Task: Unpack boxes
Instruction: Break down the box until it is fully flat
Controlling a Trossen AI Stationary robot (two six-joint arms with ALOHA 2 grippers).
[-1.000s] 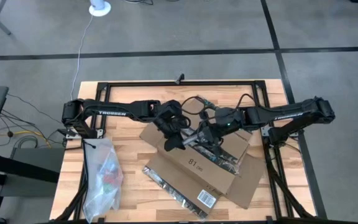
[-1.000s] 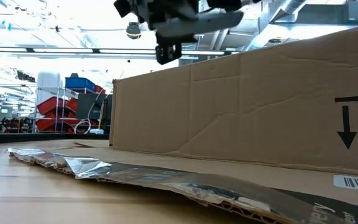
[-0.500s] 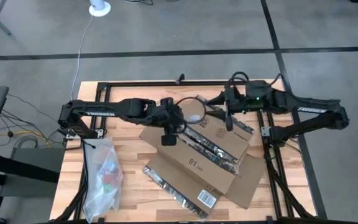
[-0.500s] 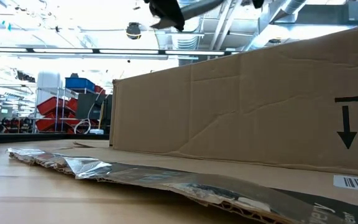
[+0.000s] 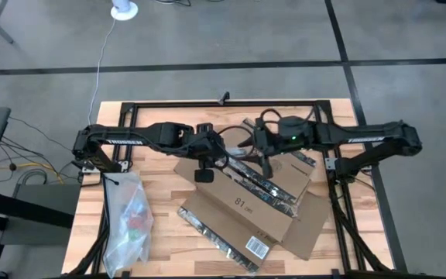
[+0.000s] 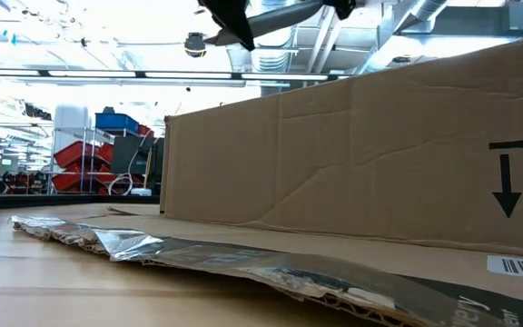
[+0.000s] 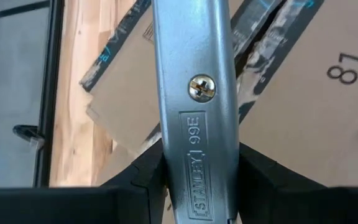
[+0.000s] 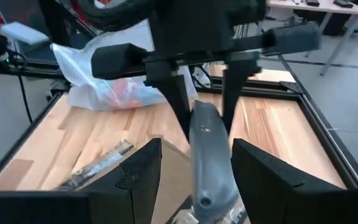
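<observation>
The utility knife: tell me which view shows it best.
The left wrist view: the utility knife fills it, with its screw and Stanley 99E stamp readable, clamped in the left claw. The right wrist view shows its grey body less clearly. In the high and low views it cannot be made out.

Warehouse-like lab: storage bins (image 6: 93, 145), taped concrete floor (image 5: 207, 46).

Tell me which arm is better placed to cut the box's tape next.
Left. Its claw is shut on the utility knife above the cardboard box, near the tape strip. The right claw is open and holds nothing.
</observation>
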